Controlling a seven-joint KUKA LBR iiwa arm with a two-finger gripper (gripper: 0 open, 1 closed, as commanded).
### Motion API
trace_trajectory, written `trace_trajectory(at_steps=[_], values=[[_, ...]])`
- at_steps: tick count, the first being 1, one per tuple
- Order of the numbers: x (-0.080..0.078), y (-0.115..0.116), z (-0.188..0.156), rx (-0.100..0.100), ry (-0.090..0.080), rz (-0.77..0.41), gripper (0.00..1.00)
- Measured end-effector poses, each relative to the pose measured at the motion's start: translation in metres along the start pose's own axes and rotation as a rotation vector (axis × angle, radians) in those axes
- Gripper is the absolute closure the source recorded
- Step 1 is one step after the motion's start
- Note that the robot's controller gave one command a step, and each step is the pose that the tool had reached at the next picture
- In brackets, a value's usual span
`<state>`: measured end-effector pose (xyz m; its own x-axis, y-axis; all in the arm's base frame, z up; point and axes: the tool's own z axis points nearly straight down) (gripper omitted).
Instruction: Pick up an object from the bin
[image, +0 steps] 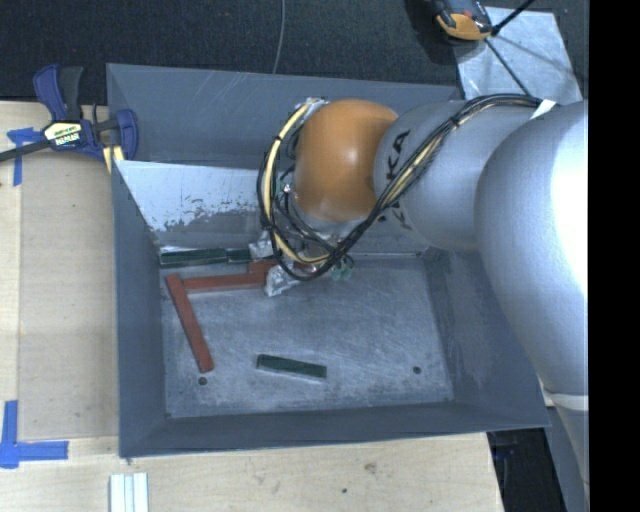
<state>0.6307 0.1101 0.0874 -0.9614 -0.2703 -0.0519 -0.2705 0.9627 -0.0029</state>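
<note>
Two dark green flat bars and one red L-shaped strip lie in the grey metal bin. The strip is left of centre, corner at far left. The back green bar lies just behind its horizontal arm. The gripper is at that arm's right end. Grip state: can't tell, it's under the orange cover and cables. The front green bar lies well apart on the scuffed floor.
</note>
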Motion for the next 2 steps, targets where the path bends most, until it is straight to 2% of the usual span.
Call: trace_trajectory(at_steps=[2], values=[[0.0,0.0,0.0,0.0,0.0,0.001,1.0]])
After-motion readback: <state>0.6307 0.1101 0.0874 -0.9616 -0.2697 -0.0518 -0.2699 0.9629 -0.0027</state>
